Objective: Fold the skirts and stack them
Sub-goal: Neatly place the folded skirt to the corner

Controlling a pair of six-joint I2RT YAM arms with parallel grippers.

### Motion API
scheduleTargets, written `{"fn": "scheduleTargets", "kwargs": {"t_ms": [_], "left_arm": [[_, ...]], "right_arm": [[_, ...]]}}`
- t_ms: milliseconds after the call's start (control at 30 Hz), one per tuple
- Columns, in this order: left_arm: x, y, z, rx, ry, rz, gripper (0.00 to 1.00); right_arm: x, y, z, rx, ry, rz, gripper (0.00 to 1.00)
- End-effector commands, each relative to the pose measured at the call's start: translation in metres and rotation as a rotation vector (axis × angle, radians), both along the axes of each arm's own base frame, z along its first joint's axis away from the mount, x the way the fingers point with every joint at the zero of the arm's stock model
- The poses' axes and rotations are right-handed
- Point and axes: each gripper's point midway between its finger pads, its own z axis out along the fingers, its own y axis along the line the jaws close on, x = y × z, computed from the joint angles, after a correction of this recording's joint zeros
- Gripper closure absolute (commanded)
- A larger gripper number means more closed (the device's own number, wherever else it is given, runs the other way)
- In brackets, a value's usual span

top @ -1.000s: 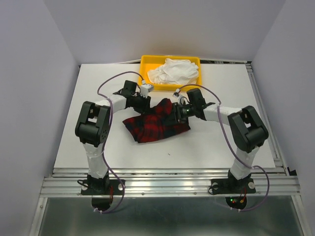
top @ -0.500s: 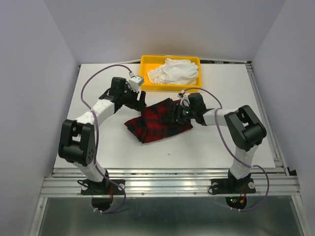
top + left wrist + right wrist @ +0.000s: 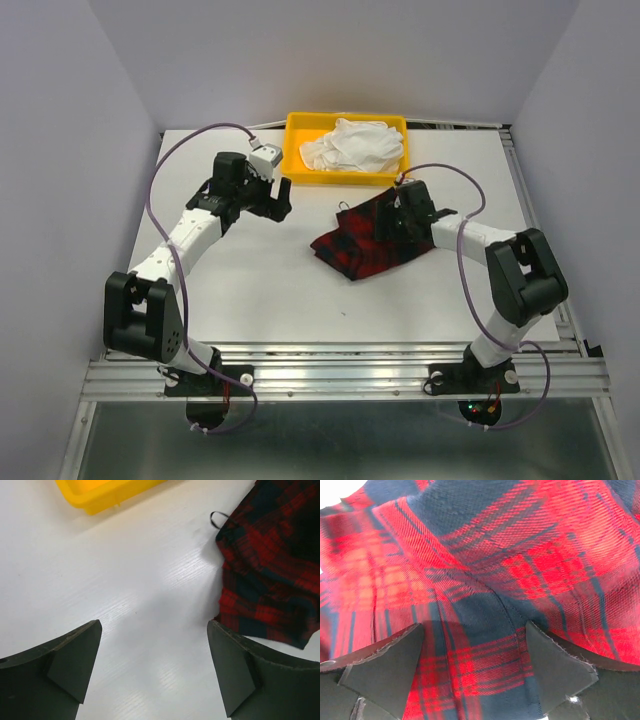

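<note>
Nearest, ribbed aluminium rails under both arm bases. Beyond them a flat white table [image 3: 260, 290], matte, faintly lined up close in the left wrist view.

Right of centre on it, the plaid skirt [image 3: 365, 245] [image 3: 270, 570] [image 3: 485, 555]. Soft woven twill in red and near-black tartan, crumpled into an uneven, roughly four-sided heap with ridges and folds across the top. A thin dark loop [image 3: 218, 517] at its far-left corner.

Over the skirt's far right part, the right gripper [image 3: 392, 220] [image 3: 475, 625]. Dark, blunt, wedge-shaped fingers spread wide, cloth filling the gap behind them, nothing pinched between. Contact with the fabric impossible to tell.

Well left of the skirt, the left gripper [image 3: 280, 197] [image 3: 154, 625], spread just as wide above bare table, holding nothing.

At the far edge, apart from both grippers, a yellow tray [image 3: 292, 140] [image 3: 100, 495] of hard, glossy plastic, rectangular, with a lipped rim. Inside it a white cloth [image 3: 355, 145], thin and rumpled, bunched toward the right. Kind of garment not clear.

Hidden or cut off:
- Skirt's far right edge hidden under the right wrist.
- Waistband and hem not told apart.
- Skirt cropped on nearly every side in the right wrist view.
- Only one tray corner and the skirt's left part inside the left wrist view.
</note>
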Motion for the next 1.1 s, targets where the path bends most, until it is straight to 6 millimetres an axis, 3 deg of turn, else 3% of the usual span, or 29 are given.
{"fn": "scheduleTargets", "kwargs": {"t_ms": [0, 233, 267, 367, 433, 467, 567, 600, 833, 867, 900, 967, 1067], "left_arm": [[0.004, 0.007, 0.035, 0.014, -0.089, 0.026, 0.01], [0.008, 0.008, 0.037, 0.020, -0.085, 0.038, 0.02], [0.009, 0.008, 0.038, 0.018, -0.085, 0.039, 0.02], [0.008, 0.008, 0.040, 0.014, -0.075, 0.043, 0.02], [0.007, 0.008, 0.038, 0.009, -0.061, 0.048, 0.02], [0.007, 0.007, 0.037, 0.005, -0.056, 0.049, 0.02], [0.006, 0.006, 0.032, 0.003, -0.021, 0.054, 0.02], [0.004, 0.006, 0.029, 0.002, -0.001, 0.055, 0.02], [0.002, 0.007, 0.026, 0.004, 0.024, 0.060, 0.02], [0.001, 0.007, 0.026, 0.002, 0.022, 0.059, 0.02], [0.001, 0.007, 0.025, 0.002, 0.022, 0.061, 0.02], [-0.001, 0.007, 0.022, 0.004, 0.028, 0.061, 0.02], [-0.002, 0.009, 0.012, 0.016, 0.050, 0.061, 0.02]], "right_arm": [[-0.026, -0.101, -0.030, -0.394, 0.195, -0.083, 0.10], [-0.031, -0.189, -0.042, -0.507, 0.308, -0.183, 0.00], [-0.034, -0.212, -0.044, -0.513, 0.332, -0.230, 0.00], [-0.032, -0.244, -0.046, -0.510, 0.356, -0.288, 0.00], [-0.017, -0.270, -0.045, -0.513, 0.350, -0.330, 0.00], [0.000, -0.283, -0.036, -0.499, 0.317, -0.374, 0.00], [0.023, -0.293, -0.047, -0.468, 0.329, -0.438, 0.00], [0.041, -0.301, -0.048, -0.463, 0.313, -0.468, 0.00], [0.112, -0.321, -0.060, -0.459, 0.256, -0.540, 0.00], [0.134, -0.325, -0.047, -0.456, 0.208, -0.555, 0.00], [0.138, -0.327, -0.064, -0.461, 0.229, -0.554, 0.00], [0.161, -0.333, -0.068, -0.464, 0.188, -0.569, 0.00], [0.180, -0.331, -0.077, -0.429, 0.166, -0.581, 0.00]]}}
